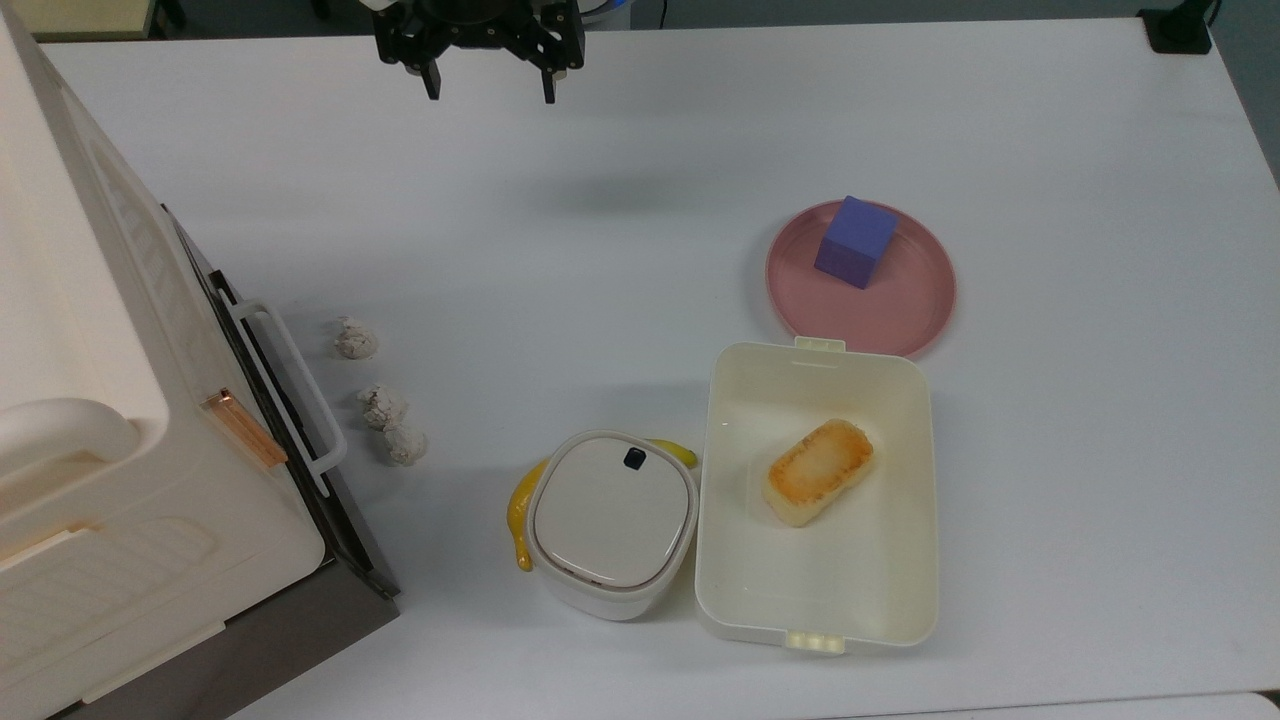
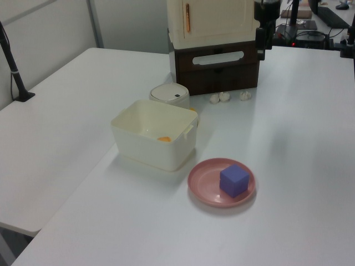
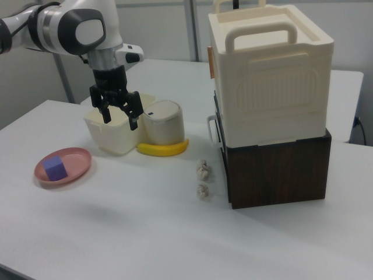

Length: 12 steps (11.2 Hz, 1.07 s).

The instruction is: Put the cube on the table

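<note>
One cube (image 1: 855,241) sits on the pink plate (image 1: 900,310), while the spread, empty pincer (image 1: 489,88) hangs well apart.

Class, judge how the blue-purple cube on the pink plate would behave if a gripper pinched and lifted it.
The cube looks solid with flat matte faces, so it probably grips firmly and won't roll. Resting flat on the plate, it seems unlikely to tip.

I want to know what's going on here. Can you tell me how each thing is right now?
Gripper: open, holding nothing, up above the table.
Cube: sitting on the pink plate.
Cream box: open, bread lying inside.
Small round bin: lid shut, banana tucked behind it.
Cabinet: closed.
</note>
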Tool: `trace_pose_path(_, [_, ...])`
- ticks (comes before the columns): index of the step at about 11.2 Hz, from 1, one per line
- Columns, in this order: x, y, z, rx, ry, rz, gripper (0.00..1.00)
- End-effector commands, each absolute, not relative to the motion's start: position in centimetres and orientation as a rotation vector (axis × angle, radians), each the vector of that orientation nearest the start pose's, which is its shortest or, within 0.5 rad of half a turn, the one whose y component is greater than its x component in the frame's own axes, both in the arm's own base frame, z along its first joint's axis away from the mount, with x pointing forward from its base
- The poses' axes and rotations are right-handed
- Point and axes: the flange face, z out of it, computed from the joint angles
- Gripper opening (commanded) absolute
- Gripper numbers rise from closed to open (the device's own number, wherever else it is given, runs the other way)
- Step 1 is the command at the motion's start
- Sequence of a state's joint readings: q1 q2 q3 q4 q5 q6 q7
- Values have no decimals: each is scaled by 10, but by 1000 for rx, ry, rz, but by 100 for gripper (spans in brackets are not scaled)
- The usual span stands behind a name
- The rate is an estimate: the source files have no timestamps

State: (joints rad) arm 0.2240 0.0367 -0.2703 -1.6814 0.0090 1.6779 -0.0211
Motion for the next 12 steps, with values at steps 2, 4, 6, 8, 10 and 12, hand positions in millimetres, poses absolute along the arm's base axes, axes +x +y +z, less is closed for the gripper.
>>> trace_pose_path(2, [562, -35, 568, -3125, 92, 77, 100])
trace_pose_path(4, [562, -37, 567, -3126, 87, 82, 100])
trace_pose_path(6, [563, -33, 562, -3126, 87, 101, 100])
trace_pose_path(8, [564, -26, 559, -3126, 78, 113, 100])
trace_pose_path(10, [565, -25, 558, -3125, 78, 110, 100])
trace_pose_path(12, [568, -7, 553, -3130, 24, 120, 100])
